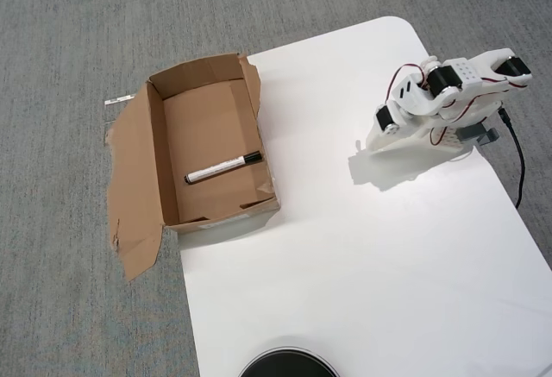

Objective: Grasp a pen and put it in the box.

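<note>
In the overhead view, one pen (223, 168) lies flat on the floor of the one box (138, 174), near the box's lower right corner. Its long axis runs slightly tilted from left to right, black cap toward the right. The box sits at the left edge of the white table (362, 265), its torn flap hanging out over the grey carpet (60, 40).

The single arm is folded up at the table's right side, well apart from the box. The claw (373, 140) points down and left toward the table, so the pen lies to its left and a little lower in this view, with bare tabletop between them. Nothing is in the claw; whether its fingers are parted or closed cannot be told from this angle.

Judging by how things lie, the pen is already placed and no grasp remains. A dark round object (287, 365) shows at the bottom edge.
</note>
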